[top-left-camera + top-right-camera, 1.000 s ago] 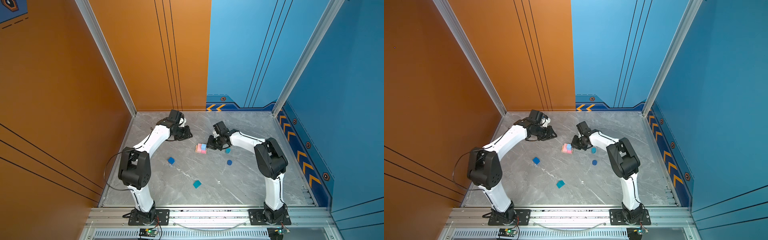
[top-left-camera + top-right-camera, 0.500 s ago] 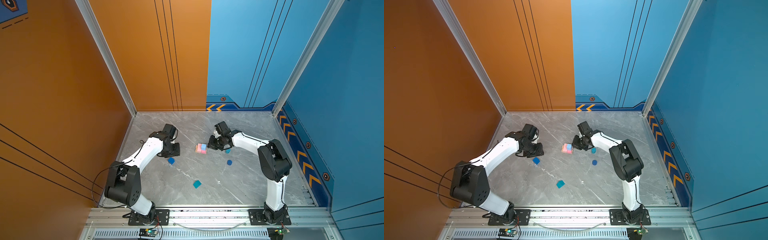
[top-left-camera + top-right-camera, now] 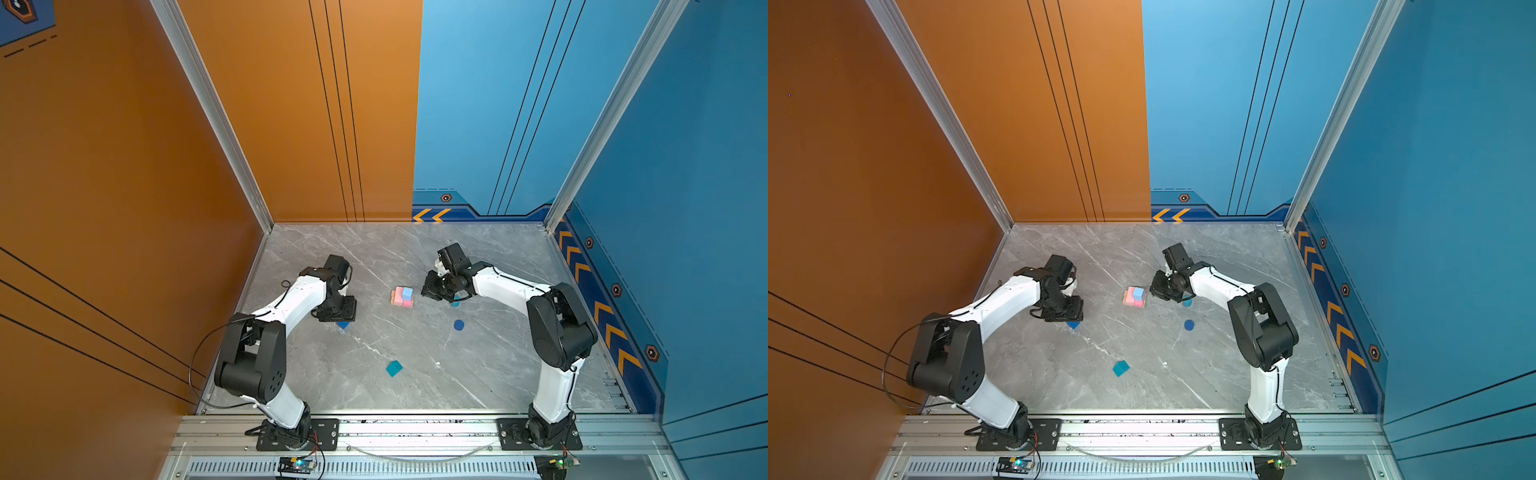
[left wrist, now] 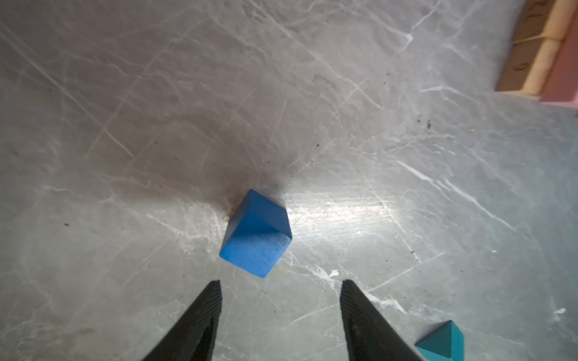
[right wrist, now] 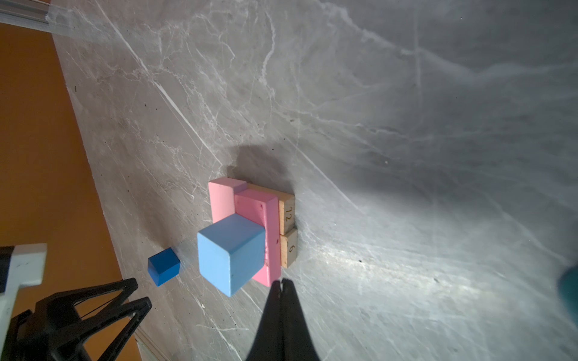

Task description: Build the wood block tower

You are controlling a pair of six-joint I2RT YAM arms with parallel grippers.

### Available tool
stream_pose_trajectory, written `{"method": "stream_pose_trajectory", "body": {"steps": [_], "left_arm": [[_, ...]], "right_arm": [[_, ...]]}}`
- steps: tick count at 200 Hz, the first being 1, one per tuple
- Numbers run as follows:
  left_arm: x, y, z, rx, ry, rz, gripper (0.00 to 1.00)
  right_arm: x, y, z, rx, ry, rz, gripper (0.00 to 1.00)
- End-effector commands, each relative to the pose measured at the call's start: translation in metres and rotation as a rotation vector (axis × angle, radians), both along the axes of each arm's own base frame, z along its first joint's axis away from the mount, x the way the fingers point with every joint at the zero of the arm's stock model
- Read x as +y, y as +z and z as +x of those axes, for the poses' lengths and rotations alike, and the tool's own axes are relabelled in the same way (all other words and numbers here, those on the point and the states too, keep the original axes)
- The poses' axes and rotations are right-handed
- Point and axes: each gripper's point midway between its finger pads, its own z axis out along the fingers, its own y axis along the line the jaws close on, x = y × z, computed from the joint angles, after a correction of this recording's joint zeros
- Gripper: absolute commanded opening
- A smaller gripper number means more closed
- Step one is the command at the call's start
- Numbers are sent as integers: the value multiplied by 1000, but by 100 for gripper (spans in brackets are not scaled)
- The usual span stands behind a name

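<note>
Your left hand [image 4: 280, 283] is released: its two black fingers [image 4: 206, 315] stand apart with nothing between them, poised just short of the dark-blue cube [image 4: 256, 234]. That cube lies alone on the grey marbled worktop [image 4: 125, 125], left of the middle. In both top views it peeks out from under the near edge of the hand.

Your right hand [image 5: 281, 283] is clenched on nothing, its fingertips pressed together. It sits just beside the right side of the tower [image 3: 402, 296], close to the end of a pink bar; you cannot tell whether it touches.

So far the tower stands around the middle of the worktop. It has two tan bars [image 5: 287, 231] side by side at the bottom and two pink bars [image 5: 256, 218] laid across them. On top is the light-blue cube [image 5: 231, 253], toward the right.

You find the teal cube [image 3: 394, 368] well apart from the tower, toward the near edge. To the right lies the dark-blue cylinder [image 3: 458, 325]. Just beyond it is the teal cylinder [image 3: 456, 303], partly hidden under the right arm [image 3: 498, 282].
</note>
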Motion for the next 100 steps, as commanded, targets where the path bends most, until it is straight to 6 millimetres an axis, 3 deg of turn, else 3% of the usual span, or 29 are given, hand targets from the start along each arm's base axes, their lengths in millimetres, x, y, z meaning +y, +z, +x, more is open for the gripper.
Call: {"method": "stream_pose_trajectory", "body": {"steps": [1, 100], "left_arm": [[-4, -5, 4, 8, -58, -29, 63], [-9, -26, 9, 59, -76, -53, 58]], "right_arm": [[-6, 14, 0, -38, -3, 8, 3], [-16, 13, 0, -37, -20, 15, 4]]}}
